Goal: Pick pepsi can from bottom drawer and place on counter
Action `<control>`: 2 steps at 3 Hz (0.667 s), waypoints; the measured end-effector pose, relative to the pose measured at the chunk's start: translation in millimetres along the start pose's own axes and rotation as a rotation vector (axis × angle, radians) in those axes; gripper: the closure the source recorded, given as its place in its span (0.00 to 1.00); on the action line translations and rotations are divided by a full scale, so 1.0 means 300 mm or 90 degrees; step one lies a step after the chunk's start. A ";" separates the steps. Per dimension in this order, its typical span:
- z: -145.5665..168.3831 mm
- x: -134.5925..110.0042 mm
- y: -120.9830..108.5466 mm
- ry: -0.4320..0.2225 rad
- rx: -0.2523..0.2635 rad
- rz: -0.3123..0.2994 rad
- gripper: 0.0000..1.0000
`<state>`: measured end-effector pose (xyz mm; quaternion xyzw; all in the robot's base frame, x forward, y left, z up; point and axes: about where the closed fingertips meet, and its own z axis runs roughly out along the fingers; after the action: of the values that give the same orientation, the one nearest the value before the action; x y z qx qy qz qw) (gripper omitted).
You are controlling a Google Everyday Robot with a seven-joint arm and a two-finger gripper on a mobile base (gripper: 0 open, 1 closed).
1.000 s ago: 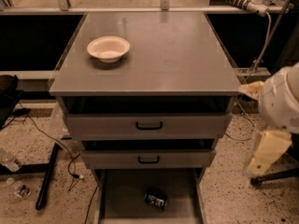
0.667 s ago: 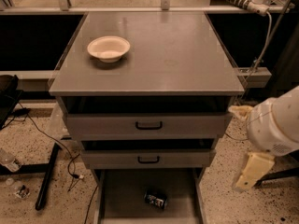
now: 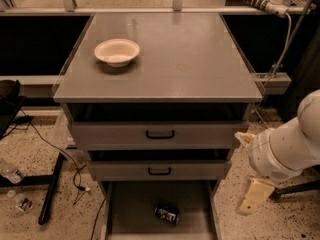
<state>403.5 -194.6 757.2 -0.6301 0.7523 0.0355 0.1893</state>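
The pepsi can [image 3: 166, 214] lies on its side on the floor of the bottom drawer [image 3: 132, 206], which is pulled out at the foot of the cabinet. The can is near the drawer's middle, slightly right. The counter [image 3: 175, 59] is the grey cabinet top above. My white arm comes in from the right, and the gripper [image 3: 254, 195], a cream-coloured piece, hangs to the right of the open drawer, outside its right wall, above the floor. It holds nothing that I can see.
A white bowl [image 3: 117, 51] stands on the counter's back left. Two grey drawers with black handles [image 3: 160, 134] sit partly open above the bottom drawer. Cables and a black stand leg [image 3: 50, 189] lie on the speckled floor to the left. A white hose [image 3: 280, 39] hangs at the back right.
My arm has swung down and to the left, bringing the gripper lower and closer to the right side of the bottom drawer. The can and the bowl have not moved.
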 end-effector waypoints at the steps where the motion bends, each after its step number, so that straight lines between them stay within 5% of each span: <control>1: 0.060 0.015 0.011 -0.014 -0.009 0.013 0.00; 2: 0.236 0.090 0.031 -0.016 -0.035 0.055 0.00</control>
<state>408.1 -197.3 681.0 -0.6013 0.7752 0.0725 0.1796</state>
